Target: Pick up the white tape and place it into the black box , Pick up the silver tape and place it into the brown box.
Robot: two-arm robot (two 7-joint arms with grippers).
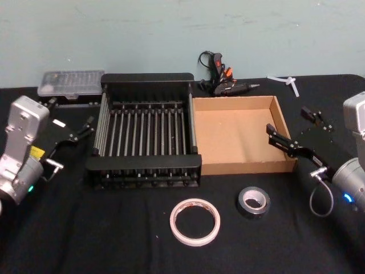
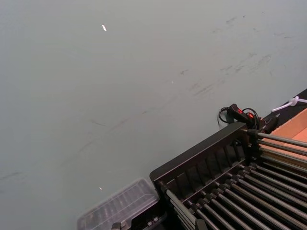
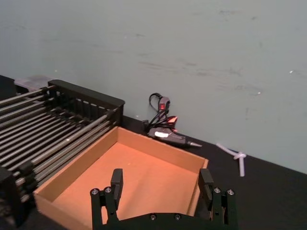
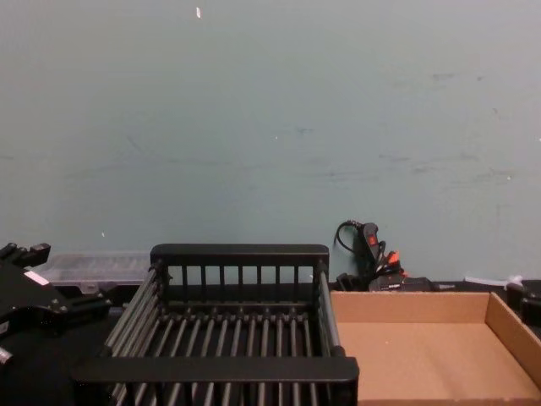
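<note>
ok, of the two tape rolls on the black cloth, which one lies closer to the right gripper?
The small dark grey-silver tape roll, lying in front of the tan cardboard tray. The wide white tape ring sits farther left, away from the right gripper.

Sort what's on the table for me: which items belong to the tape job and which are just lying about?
Job items:
white tape
silver tape
black box
brown box

Just lying about:
glue gun
clear plastic case
white cable tie
</note>
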